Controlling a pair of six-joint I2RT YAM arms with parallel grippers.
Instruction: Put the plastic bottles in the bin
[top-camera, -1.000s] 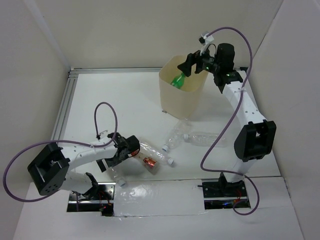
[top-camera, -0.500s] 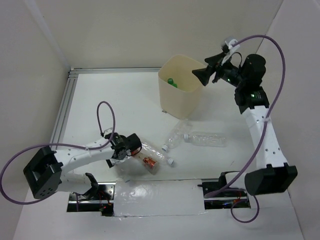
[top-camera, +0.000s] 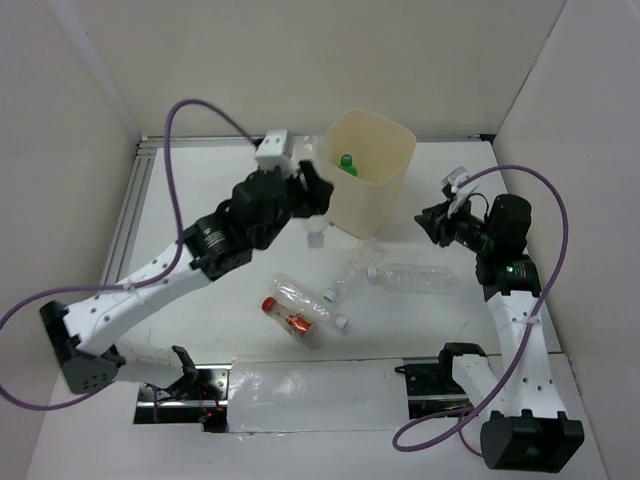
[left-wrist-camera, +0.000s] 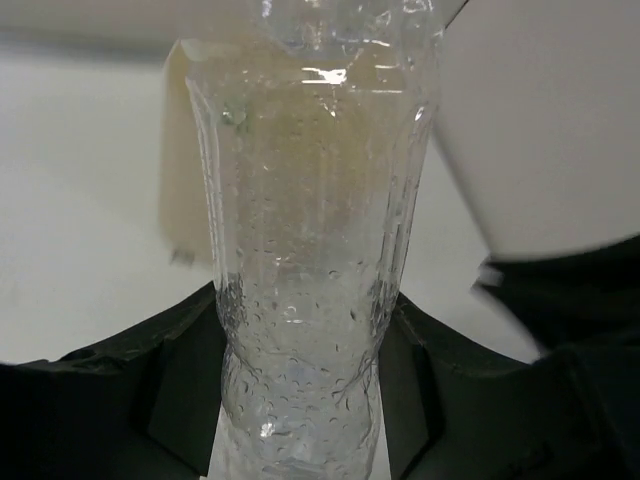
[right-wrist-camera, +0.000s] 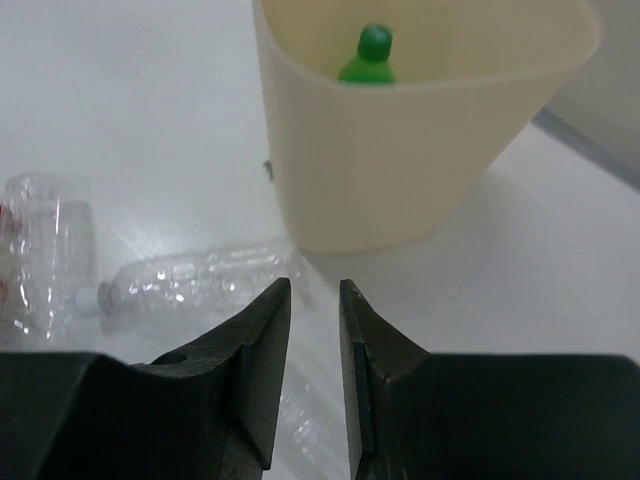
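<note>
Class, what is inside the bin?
Inside the bin, a green bottle shows its cap and shoulders. Its lower body and the bin's floor are hidden by the wall.

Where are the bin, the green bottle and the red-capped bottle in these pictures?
bin (top-camera: 382, 205): top view, on its front wall.
green bottle (top-camera: 347, 164): top view, on its cap and shoulder, inside the bin.
red-capped bottle (top-camera: 296, 321): top view, on its reddish label, lying on the table.

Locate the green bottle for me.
In the top view the green bottle sits inside the bin at the table's far side, toward the bin's left wall. The right wrist view also shows it there.
</note>
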